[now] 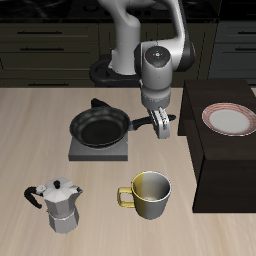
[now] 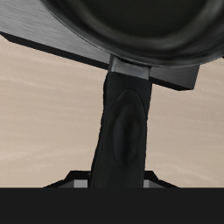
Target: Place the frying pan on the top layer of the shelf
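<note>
Now grabbing the pan [image 1: 99,129] by its handle [image 2: 125,131]; end effector [image 1: 160,124] around it, grip unclear. Next: squeeze, lift, carry to shelf [image 1: 225,160] top.

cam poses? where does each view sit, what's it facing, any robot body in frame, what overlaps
Exterior view: in front and above, facing the robot base; shows arm, tool, frying pan on the burner plate, shelf, mug, moka pot.
Wrist view: on the tool, facing down along the pan handle; only dark finger parts show.
Shared: pan, burner plate, table.
</note>
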